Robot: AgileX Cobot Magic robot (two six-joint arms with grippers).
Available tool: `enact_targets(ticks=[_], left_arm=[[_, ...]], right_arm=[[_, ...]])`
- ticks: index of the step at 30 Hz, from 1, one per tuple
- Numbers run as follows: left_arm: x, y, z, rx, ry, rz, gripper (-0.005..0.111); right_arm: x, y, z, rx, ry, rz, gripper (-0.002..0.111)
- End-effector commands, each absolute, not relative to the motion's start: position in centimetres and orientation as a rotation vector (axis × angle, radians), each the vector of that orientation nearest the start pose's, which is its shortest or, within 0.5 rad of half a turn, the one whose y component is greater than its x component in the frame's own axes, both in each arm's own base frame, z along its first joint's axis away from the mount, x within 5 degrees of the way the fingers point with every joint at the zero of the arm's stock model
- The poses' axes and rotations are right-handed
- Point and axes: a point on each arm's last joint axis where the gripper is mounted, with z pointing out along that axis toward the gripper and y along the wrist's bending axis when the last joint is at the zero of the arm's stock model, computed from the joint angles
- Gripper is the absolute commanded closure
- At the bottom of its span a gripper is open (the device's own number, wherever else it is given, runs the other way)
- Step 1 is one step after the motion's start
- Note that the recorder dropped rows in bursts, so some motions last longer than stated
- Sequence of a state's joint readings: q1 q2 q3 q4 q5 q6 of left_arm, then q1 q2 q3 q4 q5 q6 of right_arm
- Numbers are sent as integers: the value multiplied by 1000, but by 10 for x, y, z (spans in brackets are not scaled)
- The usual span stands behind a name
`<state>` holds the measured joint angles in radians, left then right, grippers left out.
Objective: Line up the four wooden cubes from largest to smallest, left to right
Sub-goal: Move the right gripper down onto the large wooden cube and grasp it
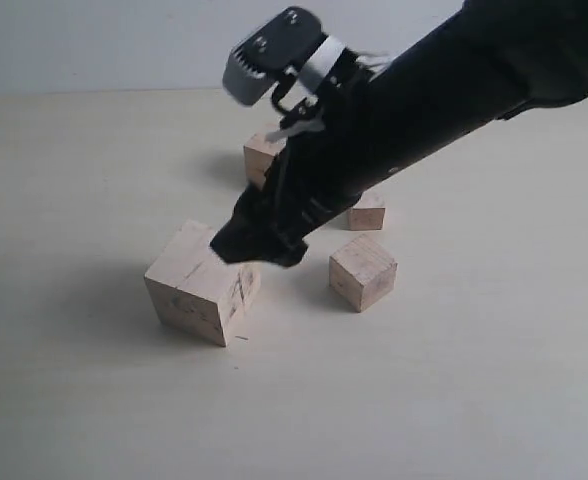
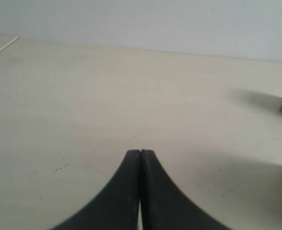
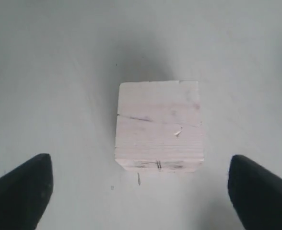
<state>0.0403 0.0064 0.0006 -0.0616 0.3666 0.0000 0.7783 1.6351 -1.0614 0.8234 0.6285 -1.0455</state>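
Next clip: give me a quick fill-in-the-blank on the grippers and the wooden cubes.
1. The right gripper hangs ___ over the largest pale wooden cube, the one with dark scuff marks, and does not touch it.
2. The left gripper is ___ and holds nothing.
3. In the exterior view, the other front pale wooden cube sits to the ___ of the largest one.

Missing words: open; shut; right

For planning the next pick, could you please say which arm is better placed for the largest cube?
Right, likely: the right gripper hangs open above the largest cube; the left gripper is shut and apart.
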Motion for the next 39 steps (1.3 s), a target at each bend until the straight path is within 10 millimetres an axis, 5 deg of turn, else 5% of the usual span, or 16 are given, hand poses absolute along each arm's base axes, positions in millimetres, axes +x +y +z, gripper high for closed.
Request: enact_targets(ticks=[1,7,18,28,39], left_arm=[[53,0,181,-71,1838,-32,107],[53,0,181,-71,1838,-32,107],[53,0,181,-71,1838,-32,107],[53,0,181,-71,1838,-32,107],[53,0,181,-71,1838,-32,107]], right_arm=[[211,284,216,-1516,2042,673,4],[215,291,191,-1528,2087,636,4],[232,326,202,-1566,2004,585,4],[232,349,171,-1677,2048,442,4],[232,350,147,-1617,2192,429,4]])
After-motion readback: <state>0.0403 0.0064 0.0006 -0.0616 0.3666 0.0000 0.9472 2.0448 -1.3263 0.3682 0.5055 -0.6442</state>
